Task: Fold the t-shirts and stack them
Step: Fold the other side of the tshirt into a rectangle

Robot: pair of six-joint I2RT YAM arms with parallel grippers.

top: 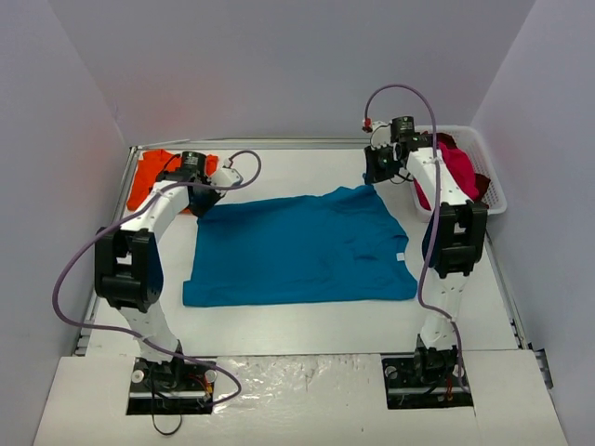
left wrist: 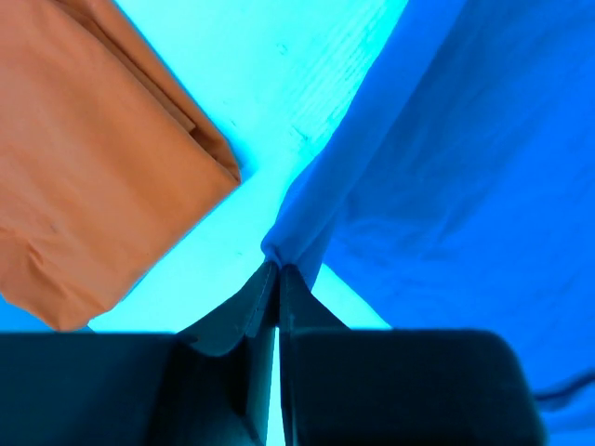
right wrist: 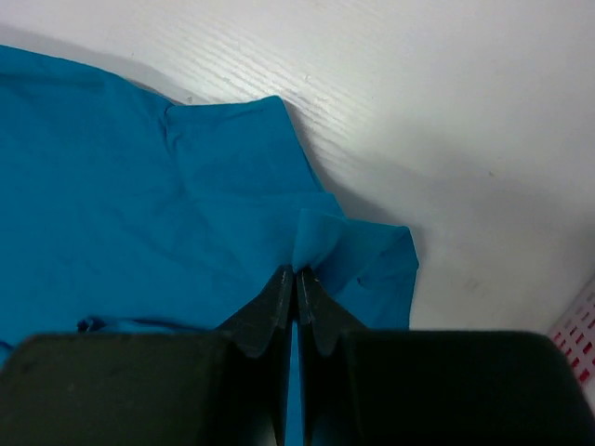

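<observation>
From up top, the teal tee (top: 297,251) is lying spread out in the middle of the bench (top: 307,325). The left tool (top: 206,198) is clamping its corner at 10 o'clock, and the right tool (top: 376,175) is clamping the corner at 1. A folded orange tee (top: 146,177) is sitting out at 10, and a pink tee (top: 460,167) is bunching in the basket (top: 493,193) at 2. Left wrist cam: jaws are pressing together on a cloth ridge, orange tee at 9. Right wrist cam: jaws are pinching a teal fold.

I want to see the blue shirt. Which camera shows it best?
Top view: the blue shirt lies spread out, nearly all visible. Wrist views show only corners pinched by the left claw and right claw.
</observation>
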